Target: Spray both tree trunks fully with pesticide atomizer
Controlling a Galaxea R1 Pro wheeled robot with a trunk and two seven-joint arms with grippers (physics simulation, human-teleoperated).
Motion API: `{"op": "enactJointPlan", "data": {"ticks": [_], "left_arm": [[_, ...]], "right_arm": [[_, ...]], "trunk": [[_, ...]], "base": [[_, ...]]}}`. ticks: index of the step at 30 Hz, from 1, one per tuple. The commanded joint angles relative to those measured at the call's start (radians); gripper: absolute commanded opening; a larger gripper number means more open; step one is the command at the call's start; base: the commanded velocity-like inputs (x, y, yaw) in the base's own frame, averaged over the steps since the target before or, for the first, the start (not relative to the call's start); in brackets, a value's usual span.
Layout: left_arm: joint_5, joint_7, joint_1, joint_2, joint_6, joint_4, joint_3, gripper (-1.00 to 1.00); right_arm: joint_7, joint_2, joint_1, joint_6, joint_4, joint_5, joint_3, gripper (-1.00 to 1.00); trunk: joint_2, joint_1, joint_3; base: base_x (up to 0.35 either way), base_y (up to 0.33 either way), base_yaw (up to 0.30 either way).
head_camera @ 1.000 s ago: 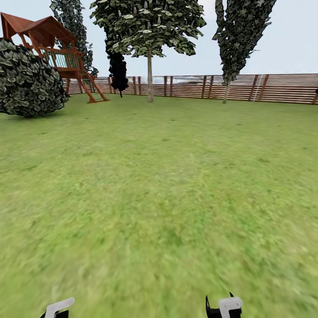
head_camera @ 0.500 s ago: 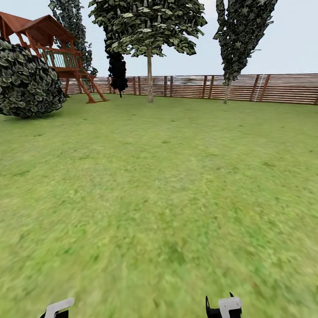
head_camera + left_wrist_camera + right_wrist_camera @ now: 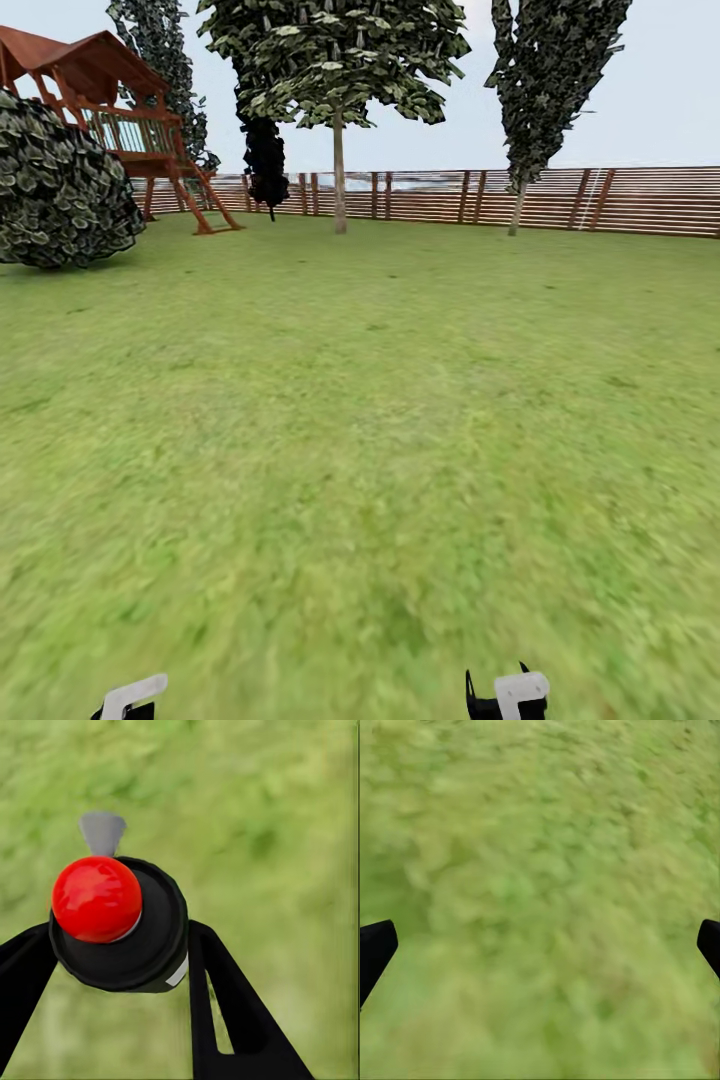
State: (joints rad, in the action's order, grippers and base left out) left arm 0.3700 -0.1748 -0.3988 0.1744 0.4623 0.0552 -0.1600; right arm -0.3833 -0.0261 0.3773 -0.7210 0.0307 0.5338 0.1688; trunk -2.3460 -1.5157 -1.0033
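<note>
The left claw (image 3: 112, 967) grips the black red-capped pesticide atomizer (image 3: 120, 922); the grey-brown tree trunk (image 3: 340, 175) stands far ahead; the right claw (image 3: 540, 945) gapes empty

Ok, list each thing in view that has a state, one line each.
Left gripper: shut on the atomizer.
Atomizer: held off the grass, red top toward the wrist camera.
Right gripper: open, holding nothing, above grass.
Tree: upright by the fence, far ahead.
</note>
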Motion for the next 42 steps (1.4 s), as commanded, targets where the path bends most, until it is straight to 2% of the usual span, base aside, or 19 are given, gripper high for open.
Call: {"op": "enactJointPlan", "data": {"ticks": [1,42], "left_arm": [[0.000,0.000,0.000,0.000,0.000,0.000,0.000,-1.00],[-0.002,0.001,0.000,-0.001,0.001,0.000,0.000,-1.00]], "right_arm": [[0.000,0.000,0.000,0.000,0.000,0.000,0.000,1.00],[0.000,0.000,0.000,0.000,0.000,0.000,0.000,1.00]], "trunk": [[0.000,0.000,0.000],[0.000,0.000,0.000]], "base": [[0.340,0.000,0.000],[0.339,0.000,0.000]]}}
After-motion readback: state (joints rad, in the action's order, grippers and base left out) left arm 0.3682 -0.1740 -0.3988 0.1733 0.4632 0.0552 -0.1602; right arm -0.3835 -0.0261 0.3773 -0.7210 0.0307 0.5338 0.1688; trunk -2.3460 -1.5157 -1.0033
